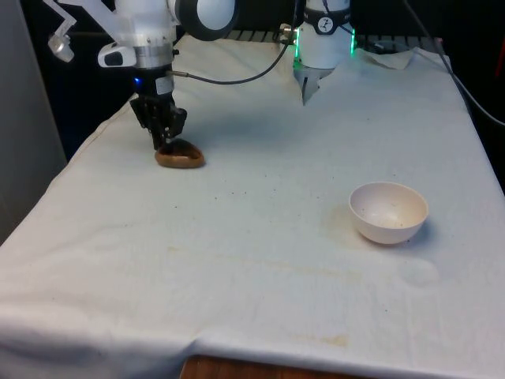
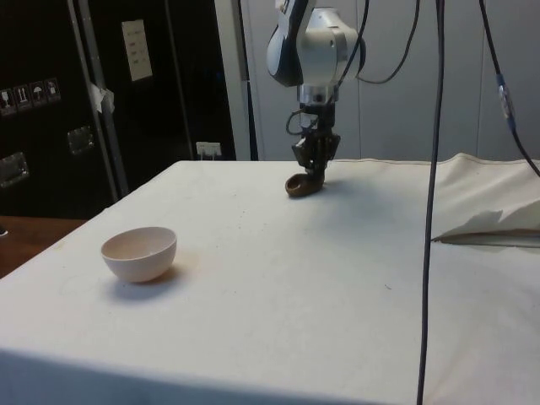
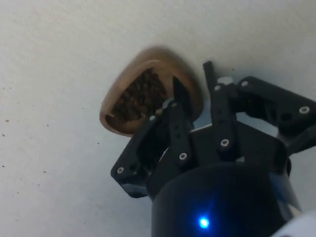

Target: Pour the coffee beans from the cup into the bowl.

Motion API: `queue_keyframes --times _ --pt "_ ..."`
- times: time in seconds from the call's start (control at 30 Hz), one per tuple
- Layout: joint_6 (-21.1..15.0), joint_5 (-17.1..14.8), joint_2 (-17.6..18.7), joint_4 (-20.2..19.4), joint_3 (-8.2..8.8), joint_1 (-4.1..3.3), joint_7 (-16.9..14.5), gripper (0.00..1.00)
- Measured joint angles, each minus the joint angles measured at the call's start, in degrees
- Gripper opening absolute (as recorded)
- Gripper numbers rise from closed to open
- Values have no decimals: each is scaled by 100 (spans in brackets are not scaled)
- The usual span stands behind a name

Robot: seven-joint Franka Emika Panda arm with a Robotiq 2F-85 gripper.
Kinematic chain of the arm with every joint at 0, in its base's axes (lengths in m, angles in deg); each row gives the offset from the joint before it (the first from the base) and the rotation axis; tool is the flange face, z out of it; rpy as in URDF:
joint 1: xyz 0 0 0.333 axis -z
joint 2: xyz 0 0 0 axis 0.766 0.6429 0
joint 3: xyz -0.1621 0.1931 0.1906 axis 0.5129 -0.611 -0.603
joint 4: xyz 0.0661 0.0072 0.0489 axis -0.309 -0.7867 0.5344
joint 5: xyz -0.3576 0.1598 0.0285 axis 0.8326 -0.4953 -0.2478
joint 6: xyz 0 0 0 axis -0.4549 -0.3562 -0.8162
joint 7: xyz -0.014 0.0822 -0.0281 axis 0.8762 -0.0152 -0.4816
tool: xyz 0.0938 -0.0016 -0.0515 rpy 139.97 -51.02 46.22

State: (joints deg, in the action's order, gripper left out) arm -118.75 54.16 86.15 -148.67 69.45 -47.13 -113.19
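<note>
A low brown wooden cup [image 1: 183, 158] stands on the white cloth at the front view's far left. In the wrist view the cup [image 3: 129, 114] holds dark coffee beans [image 3: 140, 94]. My gripper [image 1: 163, 142] points straight down at its rim on the side toward the robot. One finger [image 3: 178, 101] is inside the cup and the other is outside, and they are closing on the wall between them. The side view shows the gripper [image 2: 314, 173] low over the cup [image 2: 299, 186]. An empty white bowl [image 1: 389, 212] sits far off at the front view's right, in the side view near left [image 2: 139, 253].
Bare white cloth [image 1: 260, 229] lies between cup and bowl, with a few dark specks on it. Cloth is bunched at the far right corner [image 1: 394, 57]. A black cable [image 2: 432, 202] hangs down in the side view.
</note>
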Motion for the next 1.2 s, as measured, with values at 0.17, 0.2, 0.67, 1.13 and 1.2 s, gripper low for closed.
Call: queue_keyframes --times 0.17,0.2,0.67,1.13,1.2 --pt "17 0 -17 6 6 0 0 0" --pt "17 0 -17 6 6 0 0 0" --pt "17 0 -34 11 6 -6 0 0" --pt "63 57 -510 -178 17 -97 46 0" --pt "69 74 -625 -223 17 -132 69 0"
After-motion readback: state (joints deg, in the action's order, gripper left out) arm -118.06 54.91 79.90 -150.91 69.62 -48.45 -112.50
